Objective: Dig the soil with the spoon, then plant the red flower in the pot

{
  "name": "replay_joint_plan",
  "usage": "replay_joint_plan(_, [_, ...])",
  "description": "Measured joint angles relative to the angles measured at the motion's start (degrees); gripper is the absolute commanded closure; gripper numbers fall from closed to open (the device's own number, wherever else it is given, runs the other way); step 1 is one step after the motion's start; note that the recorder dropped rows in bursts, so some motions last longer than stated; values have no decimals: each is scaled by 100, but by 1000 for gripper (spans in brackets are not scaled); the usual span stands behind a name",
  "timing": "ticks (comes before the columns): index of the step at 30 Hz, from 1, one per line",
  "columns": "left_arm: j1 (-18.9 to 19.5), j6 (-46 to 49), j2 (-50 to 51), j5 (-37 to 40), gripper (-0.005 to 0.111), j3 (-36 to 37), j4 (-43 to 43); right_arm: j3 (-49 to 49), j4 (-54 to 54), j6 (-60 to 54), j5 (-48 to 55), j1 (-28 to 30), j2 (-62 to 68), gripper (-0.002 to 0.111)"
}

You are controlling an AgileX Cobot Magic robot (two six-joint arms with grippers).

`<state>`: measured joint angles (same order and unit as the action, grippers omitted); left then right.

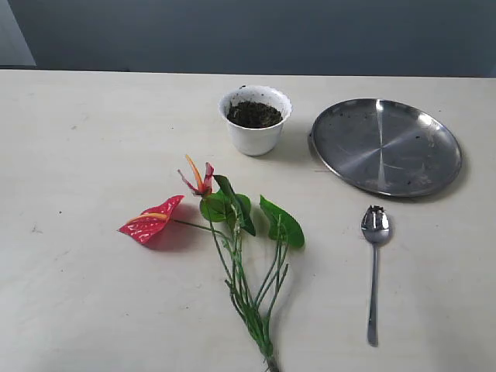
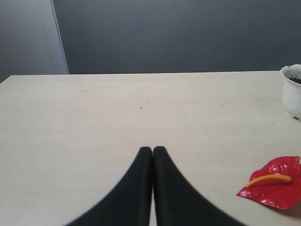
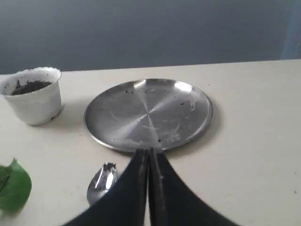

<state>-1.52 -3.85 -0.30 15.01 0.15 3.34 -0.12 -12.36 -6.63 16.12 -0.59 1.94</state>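
Note:
The white pot [image 1: 255, 120] stands at the back middle of the table, filled with dark soil [image 1: 253, 115]. In front of it lies the red flower [image 1: 152, 219] with green stems [image 1: 246, 291] and leaves. The silver spoon [image 1: 374, 263] lies to the right, bowl toward the plate. Neither arm shows in the exterior view. My left gripper [image 2: 152, 149] is shut and empty, with a red bloom [image 2: 275, 183] and the pot [image 2: 292, 89] off to one side. My right gripper [image 3: 148, 151] is shut and empty, the spoon's bowl [image 3: 101, 181] just beside it.
A round steel plate [image 1: 385, 145] lies at the back right, beside the pot; it also fills the middle of the right wrist view [image 3: 148, 113]. A green leaf [image 3: 13, 186] shows at that view's edge. The pale tabletop [image 1: 77, 155] ends at a dark wall.

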Motion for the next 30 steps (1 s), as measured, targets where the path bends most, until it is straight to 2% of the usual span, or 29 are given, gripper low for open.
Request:
replay_joint_plan(2, [0,0,0,0,105,0,0,0,-525,114,-448,0,0,106])
replay_joint_plan(5, [0,0,0,0,105,0,0,0,-2880,345,-841,0,0,106])
replay_joint_plan(8, [0,0,0,0,105,0,0,0,-3556,368,-774,0,0,106])
replay_joint_plan(13, [0,0,0,0,105,0,0,-50,-3645,78,-561,0,10,106])
replay_joint_plan(19, [0,0,0,0,105,0,0,-1270,-3648,-1322,-60,0,436,107])
replay_joint_plan(23, [0,0,0,-10,105,0,0,-2269,-3646,-2330,401,0,1416,109])
replay_joint_plan(30, [0,0,0,-10,105,0,0,-3764,-3239,-2756,1469,0,3942,109])
